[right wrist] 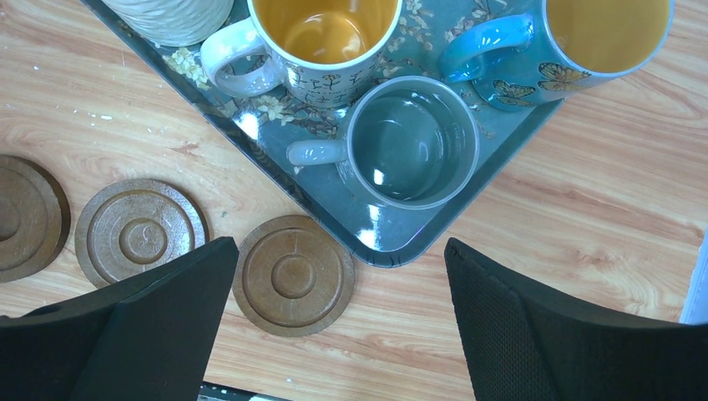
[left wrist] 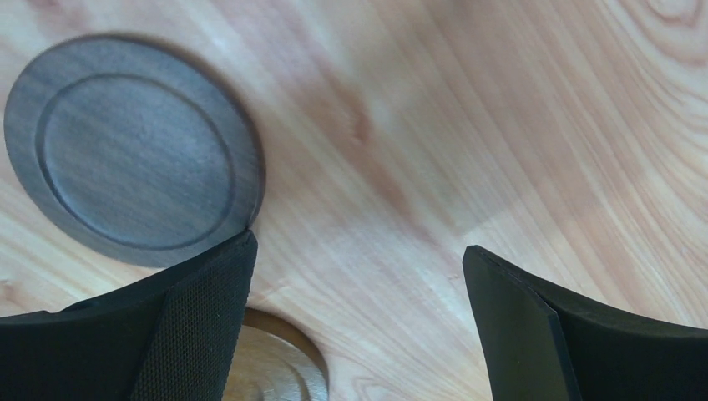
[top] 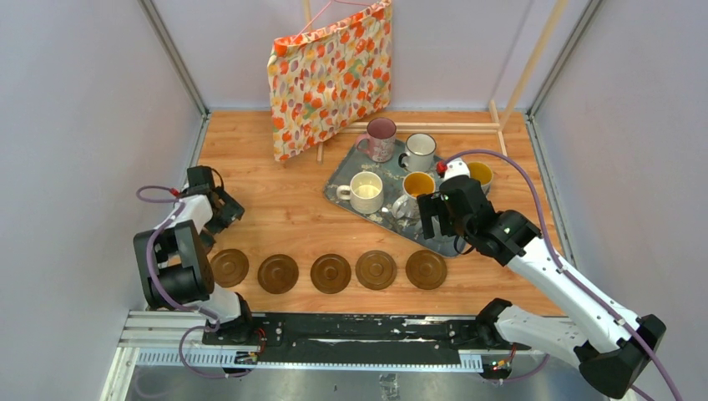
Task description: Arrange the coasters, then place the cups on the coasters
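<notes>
Black fingers (left wrist: pixel 200 317) of the left gripper (left wrist: pixel 359 244) fill the bottom of its wrist view. They stand wide apart, with only bare wood between them, and they grip nothing. Just past one finger a dark coaster (left wrist: pixel 134 150) lies flat on the table (left wrist: pixel 501 125), and the rim of a second coaster (left wrist: pixel 280 372) shows below the same finger. From above, five coasters (top: pixel 331 273) lie in a straight row along the near side of the table, close together but not touching, and each of them is bare. The left gripper hangs just behind the left end of this row. The right gripper (right wrist: pixel 341 243) hovers over the near corner of the tray (right wrist: pixel 376 238), its fingers also wide apart and holding nothing. In that corner the grey cup (right wrist: pixel 413 142) stands upright, and the coaster at the right end of the row lies on the table just beside the tray's rim. Behind the grey cup is the yellow-lined cup (right wrist: pixel 326 42). The cream cup (top: pixel 366 192) stands at the tray's left side, and the pink cup (top: pixel 381 138) and the white cup (top: pixel 419 152) stand side by side at its far end. The blue-handled cup (right wrist: pixel 584 42) stands at the tray's right edge; it seems to be on the rim or just off it, but the view does not settle this. A flowered cloth (top: pixel 330 75) hangs at the back of the table.
</notes>
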Controlling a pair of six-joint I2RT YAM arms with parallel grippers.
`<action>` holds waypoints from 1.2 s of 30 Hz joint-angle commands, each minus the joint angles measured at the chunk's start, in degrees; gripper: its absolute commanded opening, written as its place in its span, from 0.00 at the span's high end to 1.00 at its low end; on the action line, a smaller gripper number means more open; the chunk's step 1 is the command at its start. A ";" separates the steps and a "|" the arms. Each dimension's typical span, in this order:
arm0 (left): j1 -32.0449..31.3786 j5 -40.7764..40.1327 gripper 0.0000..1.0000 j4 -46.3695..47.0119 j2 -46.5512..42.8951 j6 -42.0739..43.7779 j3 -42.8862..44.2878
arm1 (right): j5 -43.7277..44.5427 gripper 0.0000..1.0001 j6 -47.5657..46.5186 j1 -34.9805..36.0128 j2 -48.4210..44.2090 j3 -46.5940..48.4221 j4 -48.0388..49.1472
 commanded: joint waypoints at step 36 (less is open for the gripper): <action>8.97 1.42 0.00 2.34 8.37 -5.39 8.27 | -1.60 0.01 -0.36 0.77 1.09 0.48 -1.52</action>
